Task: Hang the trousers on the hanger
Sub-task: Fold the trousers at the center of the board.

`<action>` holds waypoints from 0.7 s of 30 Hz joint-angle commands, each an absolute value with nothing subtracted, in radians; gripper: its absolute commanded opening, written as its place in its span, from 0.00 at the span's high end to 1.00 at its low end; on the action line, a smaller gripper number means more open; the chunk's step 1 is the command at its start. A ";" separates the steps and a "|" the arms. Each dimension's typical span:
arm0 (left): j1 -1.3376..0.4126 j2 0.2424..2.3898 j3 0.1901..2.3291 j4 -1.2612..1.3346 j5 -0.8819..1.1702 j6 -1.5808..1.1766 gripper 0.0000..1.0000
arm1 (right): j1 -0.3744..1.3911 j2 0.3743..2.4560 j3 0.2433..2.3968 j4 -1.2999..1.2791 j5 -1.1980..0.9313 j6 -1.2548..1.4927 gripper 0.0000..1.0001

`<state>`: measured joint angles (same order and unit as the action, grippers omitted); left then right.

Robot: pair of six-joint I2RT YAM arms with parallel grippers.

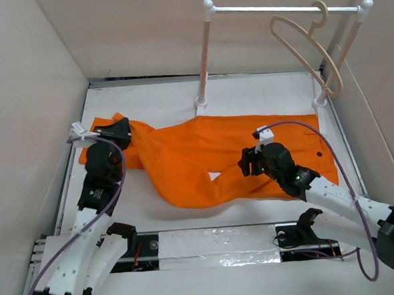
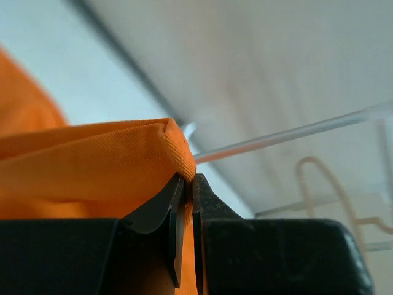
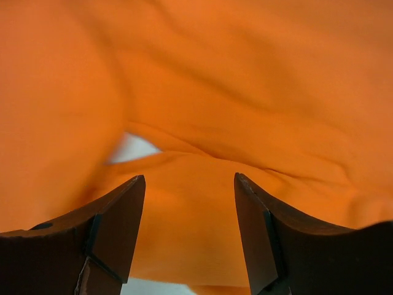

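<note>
The orange trousers (image 1: 204, 154) lie spread over the middle of the white table. My left gripper (image 1: 120, 133) is shut on a fold of the trousers (image 2: 98, 160) at their left end. My right gripper (image 1: 246, 162) is open just above the trousers (image 3: 202, 110) near their lower middle, its fingers (image 3: 116, 221) apart with only cloth between them. The pale beige hanger (image 1: 311, 43) hangs by its hook from the white rail at the back right; it shows blurred in the left wrist view (image 2: 331, 190).
The white rail (image 1: 282, 8) stands on two posts at the back right. Beige walls close in the table on the left, back and right. A taped strip (image 1: 216, 243) runs along the near edge between the arm bases.
</note>
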<state>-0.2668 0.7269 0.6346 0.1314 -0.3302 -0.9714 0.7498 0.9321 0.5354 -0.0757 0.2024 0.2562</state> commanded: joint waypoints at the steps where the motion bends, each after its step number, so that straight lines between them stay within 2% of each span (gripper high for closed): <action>1: -0.262 0.623 0.765 0.009 -0.384 -0.832 1.00 | 0.602 0.977 0.489 0.079 0.209 0.345 0.34; 5: -0.262 0.575 0.854 -0.104 -0.376 -0.779 1.00 | 0.491 1.144 0.524 0.146 0.127 0.359 0.34; 13: -0.262 0.411 0.867 -0.199 -0.474 -0.683 1.00 | 0.471 1.573 0.728 0.158 0.078 0.388 0.38; 21: -0.262 0.341 0.914 -0.265 -0.551 -0.566 1.00 | 0.385 1.802 0.955 0.152 0.025 0.419 0.42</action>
